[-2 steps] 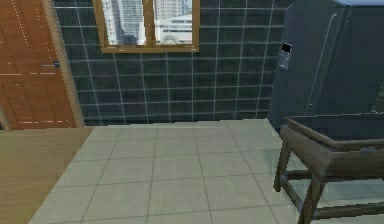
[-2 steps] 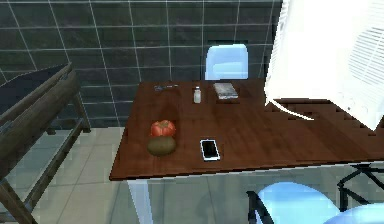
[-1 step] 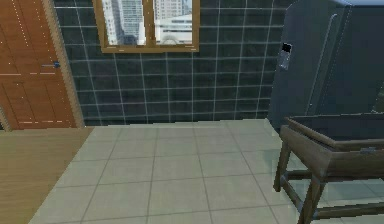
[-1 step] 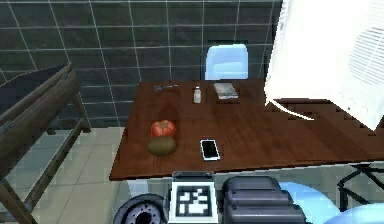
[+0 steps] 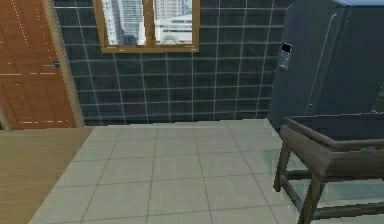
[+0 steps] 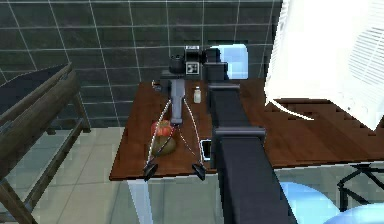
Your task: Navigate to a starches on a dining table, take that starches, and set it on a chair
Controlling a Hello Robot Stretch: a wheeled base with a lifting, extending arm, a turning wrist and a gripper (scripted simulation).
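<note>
**Fig. Gripper at the table: sources of failure.**

In the arm side view the arm (image 6: pixel 240 150) lies out over the table (image 6: pixel 300 140). The gripper (image 6: pixel 175 166) points toward the table's near edge. A brown lump (image 6: pixel 167 146), judged to be the starches, rests on the tabletop between the fingers (image 6: pixel 152 168). A red thing (image 6: pixel 159 128) is just beside the lump, perhaps touching it. The fingers are apart; whether they are set on anything cannot be told. Whether anything is held cannot be told either, since the lump lies on the surface at the gripper.

Four risks are judged from this layout.

(a) The red thing may be taken with the lump, or instead of it, because the two lie so close together.

(b) The lump is near the table's edge, so a glancing contact could roll it onto the floor.

(c) A dark slab (image 6: pixel 207 150) lies just beside the arm and a small bottle (image 6: pixel 197 95) stands near the gripper's body. Either could be swept aside if the arm is turned or drawn in low.

(d) A blue chair (image 6: pixel 235 55) is seen past the table's near edge, and a pale thing over the table's right side. A rounded lump set on a seat could roll off if it is let go from too high.

In the forward view a bench (image 5: pixel 330 140) stands before a fridge (image 5: pixel 330 60). The bench could be struck if the base is driven ahead carelessly.
</note>
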